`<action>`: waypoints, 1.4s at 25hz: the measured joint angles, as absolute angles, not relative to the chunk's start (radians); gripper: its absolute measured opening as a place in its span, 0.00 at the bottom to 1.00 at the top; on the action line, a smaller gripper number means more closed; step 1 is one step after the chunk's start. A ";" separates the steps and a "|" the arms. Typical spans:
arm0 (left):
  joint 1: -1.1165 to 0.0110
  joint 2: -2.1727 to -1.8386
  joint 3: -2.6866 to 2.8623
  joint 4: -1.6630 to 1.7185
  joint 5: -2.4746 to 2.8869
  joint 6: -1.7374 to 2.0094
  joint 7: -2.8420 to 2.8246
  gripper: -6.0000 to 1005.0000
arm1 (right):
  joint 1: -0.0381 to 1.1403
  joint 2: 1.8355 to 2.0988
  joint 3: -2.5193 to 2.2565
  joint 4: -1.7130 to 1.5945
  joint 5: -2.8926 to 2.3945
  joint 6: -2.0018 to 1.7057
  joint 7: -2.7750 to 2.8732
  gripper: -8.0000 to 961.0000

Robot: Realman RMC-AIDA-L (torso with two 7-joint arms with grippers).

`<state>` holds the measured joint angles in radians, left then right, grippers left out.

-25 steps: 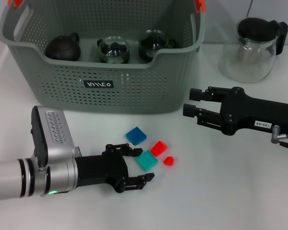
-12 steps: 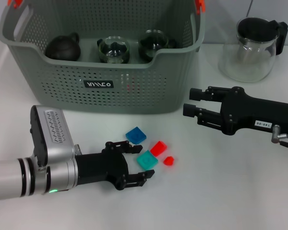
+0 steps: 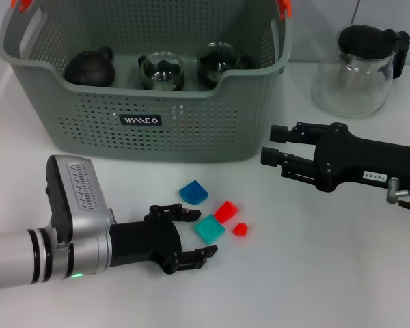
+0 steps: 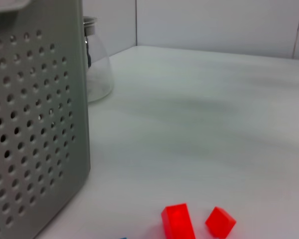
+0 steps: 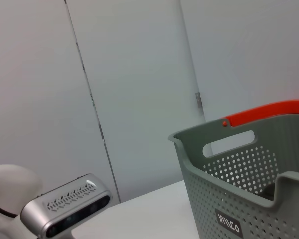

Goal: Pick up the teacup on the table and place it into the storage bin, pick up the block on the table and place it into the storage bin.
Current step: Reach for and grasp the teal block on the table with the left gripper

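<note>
The left gripper (image 3: 190, 234), fingers spread, brackets the teal block (image 3: 209, 228) just ahead: probably light, rigid, best pinched across flat sides.

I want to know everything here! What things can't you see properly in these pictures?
- Storage bin: its top edge is cut off in the head view, and its floor is hidden by its own front wall.
- Dark teapot and two glass teacups: lower parts hidden by that wall.
- Teal block: out of the left wrist view, which shows only the red blocks.
- Right pincer: missing from its own wrist view.
</note>
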<state>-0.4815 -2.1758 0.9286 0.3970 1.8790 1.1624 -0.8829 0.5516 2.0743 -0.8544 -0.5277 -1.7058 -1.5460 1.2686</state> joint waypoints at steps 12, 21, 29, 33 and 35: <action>-0.495 -2.175 0.921 0.370 1.829 1.138 -0.862 0.66 | 0.546 2.076 -0.854 -0.528 -1.706 -1.550 1.269 0.54; -0.492 -2.175 0.923 0.369 1.828 1.121 -0.863 0.64 | 0.545 2.074 -0.854 -0.528 -1.706 -1.550 1.269 0.54; -0.489 -2.175 0.929 0.370 1.827 1.135 -0.862 0.63 | 0.548 2.073 -0.854 -0.528 -1.706 -1.548 1.275 0.54; -0.490 -2.176 0.930 0.370 1.830 1.132 -0.862 0.62 | 0.551 2.073 -0.854 -0.528 -1.706 -1.546 1.279 0.54; -0.491 -2.176 0.930 0.370 1.827 1.129 -0.862 0.61 | 0.551 2.072 -0.854 -0.528 -1.706 -1.546 1.279 0.54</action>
